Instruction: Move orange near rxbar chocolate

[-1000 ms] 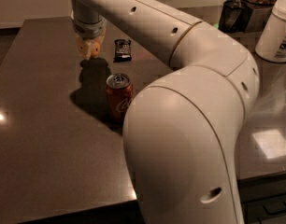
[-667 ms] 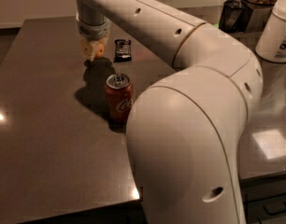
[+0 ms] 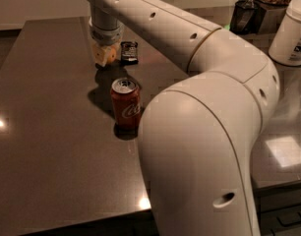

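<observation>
The orange (image 3: 105,56) is a small yellow-orange fruit at my gripper (image 3: 105,57), which reaches down from the arm at the far side of the dark table (image 3: 47,132). The fruit sits low, at or just above the tabletop; I cannot tell if it touches. The rxbar chocolate (image 3: 129,52), a flat dark bar with pale print, lies just to the right of the orange, a small gap apart. My gripper is opening around the orange.
A red soda can (image 3: 125,103) stands upright in front of the orange and bar. My large white arm (image 3: 204,132) fills the right foreground. A white tub (image 3: 292,31) and dark packages (image 3: 246,14) stand at the back right.
My gripper has moved the orange to the right, closer to the dark bar. The can and bar have not moved.
</observation>
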Controlling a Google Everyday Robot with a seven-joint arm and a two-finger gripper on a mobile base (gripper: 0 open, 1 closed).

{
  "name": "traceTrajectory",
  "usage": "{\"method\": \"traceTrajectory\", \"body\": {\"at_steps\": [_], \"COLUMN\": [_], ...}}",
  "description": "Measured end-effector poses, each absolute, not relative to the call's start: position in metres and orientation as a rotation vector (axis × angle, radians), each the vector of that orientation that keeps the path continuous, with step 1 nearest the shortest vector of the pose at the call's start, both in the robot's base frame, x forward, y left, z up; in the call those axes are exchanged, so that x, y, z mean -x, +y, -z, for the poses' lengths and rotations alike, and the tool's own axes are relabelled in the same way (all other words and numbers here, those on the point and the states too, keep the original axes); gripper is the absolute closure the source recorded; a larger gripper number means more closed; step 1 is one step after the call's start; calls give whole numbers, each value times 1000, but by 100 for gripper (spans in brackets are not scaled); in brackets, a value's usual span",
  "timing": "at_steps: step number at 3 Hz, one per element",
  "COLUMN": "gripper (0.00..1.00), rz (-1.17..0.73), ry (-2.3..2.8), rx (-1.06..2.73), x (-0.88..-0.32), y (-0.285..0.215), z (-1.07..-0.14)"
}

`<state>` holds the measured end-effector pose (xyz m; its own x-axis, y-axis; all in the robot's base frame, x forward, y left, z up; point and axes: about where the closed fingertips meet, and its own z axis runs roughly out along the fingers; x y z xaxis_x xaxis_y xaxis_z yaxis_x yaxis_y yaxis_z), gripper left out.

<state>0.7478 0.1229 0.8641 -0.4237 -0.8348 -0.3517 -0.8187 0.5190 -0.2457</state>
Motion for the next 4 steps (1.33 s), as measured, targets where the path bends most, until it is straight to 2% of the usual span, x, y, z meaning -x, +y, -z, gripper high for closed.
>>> {"method": "traceTrajectory", "body": {"at_steps": [1, 2, 4], "gripper": [9, 0, 0], "rz": [45, 48, 13], "ry": [2345, 2357, 2336], "rx": [1344, 1331, 1317], "x": [-748, -746, -741], "y": [117, 111, 110], "z": [-860, -858, -875]}}
